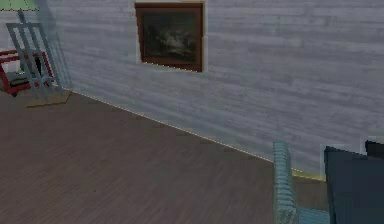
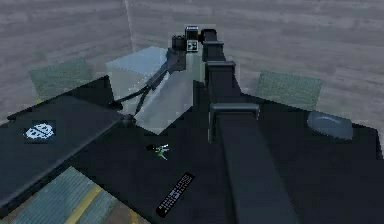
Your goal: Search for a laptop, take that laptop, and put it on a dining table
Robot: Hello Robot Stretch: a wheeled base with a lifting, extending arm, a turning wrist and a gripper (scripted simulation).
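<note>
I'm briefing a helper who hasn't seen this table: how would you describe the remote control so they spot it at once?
On the dark table, look toward the bottom of the arm side view, just left of the dark arm. The remote control lies there: a slim black stick with rows of small buttons, unlike the tiny greenish thing above it.

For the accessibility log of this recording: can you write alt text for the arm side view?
The robot's dark arm extends out over a dark table, its gripper by a pale grey box. The gripper holds a flat dark slab with a round emblem, and on the table lie a remote control and a small dish.
</note>
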